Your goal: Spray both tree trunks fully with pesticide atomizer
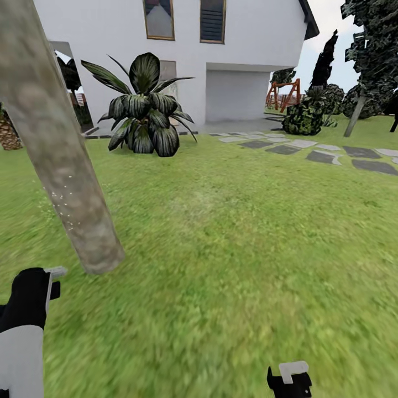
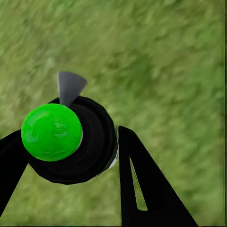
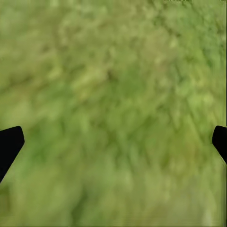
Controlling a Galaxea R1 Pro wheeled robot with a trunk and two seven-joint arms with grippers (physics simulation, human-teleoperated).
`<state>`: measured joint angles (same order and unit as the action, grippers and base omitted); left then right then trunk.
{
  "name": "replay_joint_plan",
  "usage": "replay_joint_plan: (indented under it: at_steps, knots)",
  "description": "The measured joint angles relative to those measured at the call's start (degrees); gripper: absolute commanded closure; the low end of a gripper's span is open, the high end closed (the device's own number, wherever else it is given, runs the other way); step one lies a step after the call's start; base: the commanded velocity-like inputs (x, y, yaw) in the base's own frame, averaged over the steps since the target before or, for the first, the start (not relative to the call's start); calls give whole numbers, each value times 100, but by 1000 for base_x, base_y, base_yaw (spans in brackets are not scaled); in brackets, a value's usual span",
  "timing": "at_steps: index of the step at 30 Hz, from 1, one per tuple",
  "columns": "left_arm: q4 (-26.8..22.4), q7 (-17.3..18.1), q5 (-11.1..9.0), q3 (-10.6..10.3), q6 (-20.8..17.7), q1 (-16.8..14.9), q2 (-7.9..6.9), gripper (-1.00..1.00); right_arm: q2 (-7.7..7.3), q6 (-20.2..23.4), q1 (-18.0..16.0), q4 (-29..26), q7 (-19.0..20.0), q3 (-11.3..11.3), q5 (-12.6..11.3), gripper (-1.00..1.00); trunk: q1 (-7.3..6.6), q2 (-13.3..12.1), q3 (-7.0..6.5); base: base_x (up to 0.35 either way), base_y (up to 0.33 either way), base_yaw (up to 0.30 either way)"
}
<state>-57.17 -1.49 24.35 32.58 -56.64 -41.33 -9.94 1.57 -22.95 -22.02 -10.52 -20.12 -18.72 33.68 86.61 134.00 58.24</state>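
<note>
A: Any writing or labels to read?

B: None that I can make out. The house at the top of the head view has plain white walls, and the atomizer carries no lettering on the side that faces the left wrist camera.

A: Where is the atomizer?

B: In the left gripper. In the left wrist view it is a black round body with a bright green cap and a small grey nozzle tip, seated between the two black fingers; the jaws are closed onto it, one finger on each side, touching it. In the head view the same gripper sits at the lower left, with the grey tip poking out toward the trunk.

A: And the right side?

B: The right gripper has its jaws spread wide: its fingertips sit at the two side edges of the right wrist view, with nothing but blurred lawn between them. In the head view it is at the bottom edge, right of centre.

A: The tree?

B: One trunk leans across the left of the head view, pale and mottled, with fine white specks on its lower part. Its base meets the grass just above the left gripper. A broad-leaved plant stands at upper centre, stepping stones at the right.
</note>
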Motion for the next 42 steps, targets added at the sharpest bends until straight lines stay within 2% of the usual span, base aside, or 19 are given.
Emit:
replay_joint_plan:
  at_steps: [9,14,17,25,30,37,40,42]
  knots:
    - [-34,28,-22,3,-4,42,75,100,5,0,0,0,-1,0,0,-100,0,0,0,214,-216,0]
    - [-33,67,-310,-9,1,49,79,100,7,0,0,0,-1,0,0,-100,1,0,0,148,-274,17]
    - [14,67,-355,-29,10,52,78,100,13,0,-1,1,-1,1,0,-100,1,0,0,150,-278,186]
    - [56,72,-355,-22,113,55,79,100,16,0,-1,1,-1,8,0,-100,0,0,0,181,-232,270]
    - [81,44,-361,-39,216,59,193,100,23,0,0,1,1,8,0,-100,2,0,0,40,-32,277]
    - [97,73,-360,-53,265,59,263,100,22,0,0,1,1,8,0,-100,2,0,0,2,-1,277]
    - [246,78,-381,-61,530,37,265,100,17,0,0,1,1,4,0,-100,2,0,0,0,0,277]
    - [445,71,-378,-153,628,7,267,100,16,0,0,1,1,5,0,-100,2,0,0,0,0,277]
